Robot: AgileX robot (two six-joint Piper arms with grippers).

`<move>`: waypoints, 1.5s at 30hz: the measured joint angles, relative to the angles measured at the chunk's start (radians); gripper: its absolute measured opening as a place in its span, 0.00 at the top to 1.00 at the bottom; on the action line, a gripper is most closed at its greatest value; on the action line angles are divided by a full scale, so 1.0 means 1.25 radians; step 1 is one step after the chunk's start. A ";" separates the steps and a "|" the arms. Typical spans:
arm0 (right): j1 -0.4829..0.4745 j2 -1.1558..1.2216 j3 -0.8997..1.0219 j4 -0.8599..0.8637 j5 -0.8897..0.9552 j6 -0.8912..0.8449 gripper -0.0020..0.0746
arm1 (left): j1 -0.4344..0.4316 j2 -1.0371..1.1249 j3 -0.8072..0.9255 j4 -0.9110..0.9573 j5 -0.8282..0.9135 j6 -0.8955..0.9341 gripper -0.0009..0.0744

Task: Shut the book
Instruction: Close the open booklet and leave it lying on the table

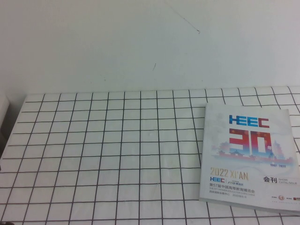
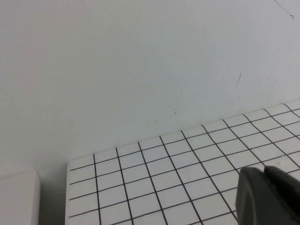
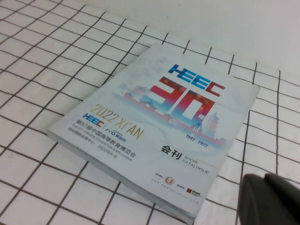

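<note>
The thin white paperback book with the blue and red "HEEC 30" cover (image 1: 251, 157) lies flat on the right near part of the white surface with a black grid (image 1: 117, 154), cover facing up. Its long axis runs from near to far. It looks closed already, so I judge little is left to do.

The right gripper (image 3: 267, 192) hangs just beside the book's near corner and is clearly the nearer one. The left gripper (image 2: 265, 187) is over the far left of the surface, well apart from the book. For both I cannot tell how far open they are, and neither holds anything that I can see. No container is in view
</note>
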 joint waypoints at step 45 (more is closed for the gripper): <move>0.000 0.000 0.000 0.005 0.003 0.000 0.98 | 0.049 -0.280 0.246 0.364 0.167 -0.493 0.99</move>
